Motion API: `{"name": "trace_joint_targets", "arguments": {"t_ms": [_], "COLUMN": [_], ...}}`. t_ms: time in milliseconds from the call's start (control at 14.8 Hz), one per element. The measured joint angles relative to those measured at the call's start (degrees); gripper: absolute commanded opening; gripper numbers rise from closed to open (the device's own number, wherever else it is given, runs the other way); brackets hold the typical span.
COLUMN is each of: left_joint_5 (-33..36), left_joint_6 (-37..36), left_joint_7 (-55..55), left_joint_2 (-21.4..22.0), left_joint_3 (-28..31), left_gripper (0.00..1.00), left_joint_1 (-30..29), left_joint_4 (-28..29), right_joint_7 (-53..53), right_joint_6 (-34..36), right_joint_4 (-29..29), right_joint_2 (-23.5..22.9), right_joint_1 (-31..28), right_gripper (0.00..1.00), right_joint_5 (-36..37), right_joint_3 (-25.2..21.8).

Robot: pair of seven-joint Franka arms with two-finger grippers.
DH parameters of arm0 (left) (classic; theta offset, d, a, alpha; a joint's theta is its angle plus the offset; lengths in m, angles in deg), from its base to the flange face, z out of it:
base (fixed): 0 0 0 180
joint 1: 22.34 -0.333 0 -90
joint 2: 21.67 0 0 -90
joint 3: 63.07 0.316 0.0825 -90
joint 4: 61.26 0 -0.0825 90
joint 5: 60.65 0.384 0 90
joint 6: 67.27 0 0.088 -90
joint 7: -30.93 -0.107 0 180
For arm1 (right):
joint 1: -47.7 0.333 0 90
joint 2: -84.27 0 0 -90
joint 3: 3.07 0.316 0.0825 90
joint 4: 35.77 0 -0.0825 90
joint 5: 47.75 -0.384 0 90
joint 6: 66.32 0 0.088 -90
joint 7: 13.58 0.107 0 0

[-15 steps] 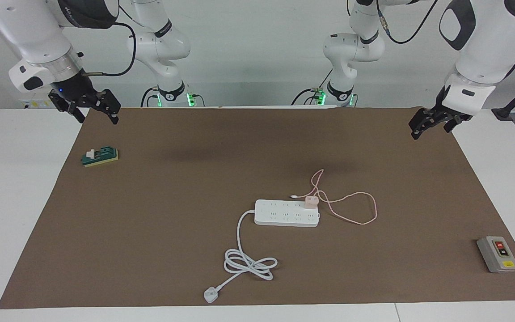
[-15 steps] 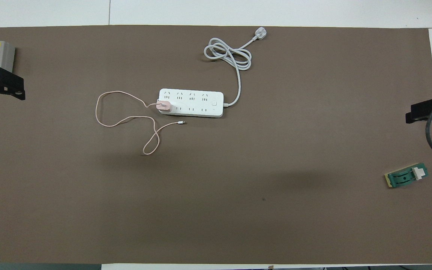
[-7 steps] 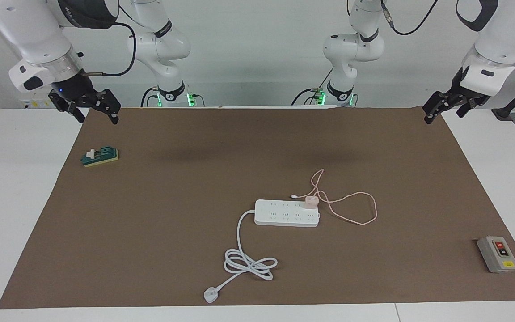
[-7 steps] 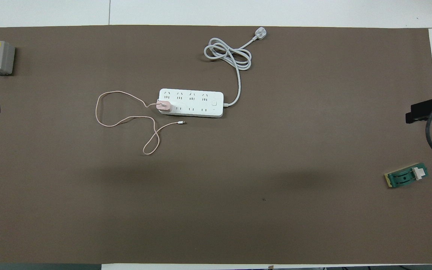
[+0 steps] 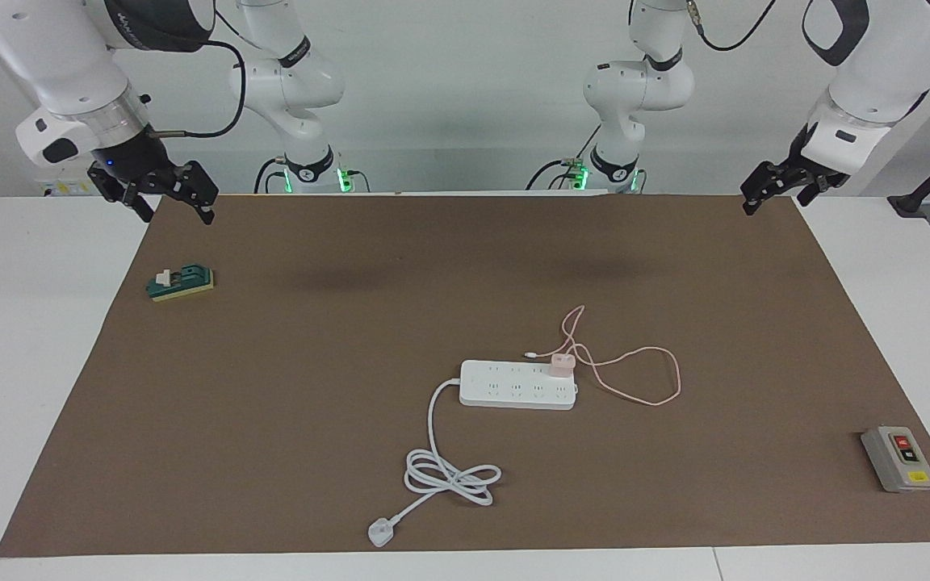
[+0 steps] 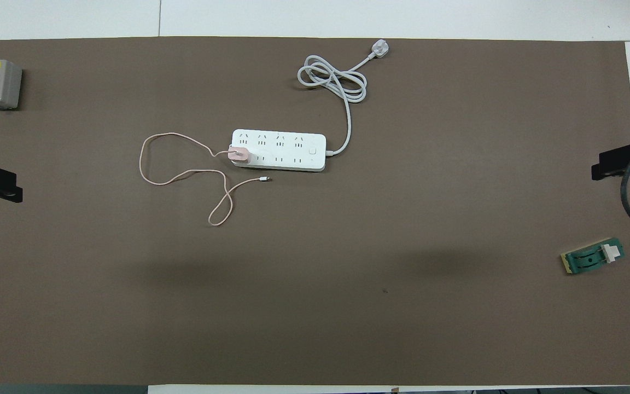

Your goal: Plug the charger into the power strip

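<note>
We see the left hand (image 5: 773,190) open and empty, now pulled back over the brown mat's (image 5: 336,339) corner at its own end of the bench. The right hand (image 5: 165,196) waits open, unmoved. The charger (image 5: 561,364) sits plugged into the power strip's (image 5: 513,386) end socket, mid-mat, unchanged.
</note>
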Motion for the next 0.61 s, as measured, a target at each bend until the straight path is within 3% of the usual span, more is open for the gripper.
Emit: {"name": "trace_joint_targets", "arguments": {"t_ms": [610], "left_joint_5": [-2.57], "left_joint_6": [3.92], "left_joint_7": [0.00], "left_joint_2": [-1.49], "left_joint_3": [-1.18], "left_gripper": [1.00], "left_joint_1": [2.72], "left_joint_4": [-0.21], "right_joint_7": [0.00], "right_joint_6": [0.00], "right_joint_4": [0.00], "right_joint_2": [0.00], "right_joint_1": [0.00], "right_gripper": [1.00], "right_joint_5": [0.00], "right_joint_3": [0.00]}}
